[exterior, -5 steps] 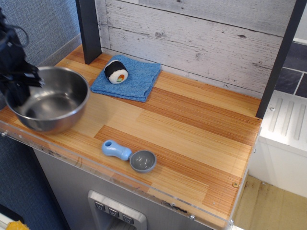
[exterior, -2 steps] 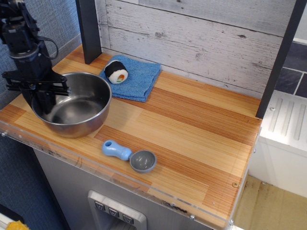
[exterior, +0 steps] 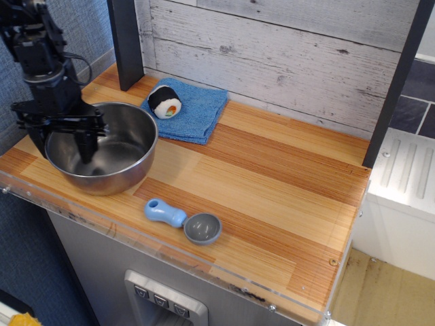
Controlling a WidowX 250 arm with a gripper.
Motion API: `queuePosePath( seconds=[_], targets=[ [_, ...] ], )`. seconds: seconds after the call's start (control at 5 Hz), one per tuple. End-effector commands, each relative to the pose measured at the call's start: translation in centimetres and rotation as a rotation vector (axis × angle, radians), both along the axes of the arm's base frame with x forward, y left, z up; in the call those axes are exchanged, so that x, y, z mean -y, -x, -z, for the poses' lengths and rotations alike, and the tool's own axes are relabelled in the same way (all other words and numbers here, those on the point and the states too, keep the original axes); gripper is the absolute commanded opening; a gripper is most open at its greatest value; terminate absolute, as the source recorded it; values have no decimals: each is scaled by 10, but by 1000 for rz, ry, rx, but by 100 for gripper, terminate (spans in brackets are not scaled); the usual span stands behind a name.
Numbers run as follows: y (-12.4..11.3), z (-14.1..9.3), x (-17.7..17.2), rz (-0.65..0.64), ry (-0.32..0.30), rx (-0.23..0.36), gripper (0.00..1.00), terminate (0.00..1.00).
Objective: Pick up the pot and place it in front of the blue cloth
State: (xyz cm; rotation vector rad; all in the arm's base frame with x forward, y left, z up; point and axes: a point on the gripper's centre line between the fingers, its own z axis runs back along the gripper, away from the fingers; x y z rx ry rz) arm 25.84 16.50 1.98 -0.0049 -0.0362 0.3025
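The pot (exterior: 126,139), a large shiny steel bowl, stands on the wooden counter at the left, just in front and left of the blue cloth (exterior: 194,112). Its far rim reaches the cloth's near left corner. My black gripper (exterior: 64,144) hangs over the pot's left rim with its fingers spread apart. One finger (exterior: 87,146) is inside the bowl, the other (exterior: 41,141) is outside the left wall. It holds nothing.
A black-and-white sushi roll toy (exterior: 164,102) lies on the cloth's left part. A small grey scoop with a light-blue handle (exterior: 183,221) lies near the front edge. A dark post (exterior: 126,41) stands behind the pot, and a plank wall runs behind the counter.
The pot was carried right from the far left edge and set down by the cloth. The fingers, shut on the left rim before, have now spread open.
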Motion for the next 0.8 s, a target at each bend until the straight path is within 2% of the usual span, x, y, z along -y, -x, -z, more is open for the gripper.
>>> queuePosePath(
  seconds=[0.0,0.2,0.6],
  targets=[
    [-1,-29,1,10,-38,67,100,0],
    [0,-49,-3,11,-38,82,100,0],
    [-5,-105,3,47,-92,160,100,0]
  ],
)
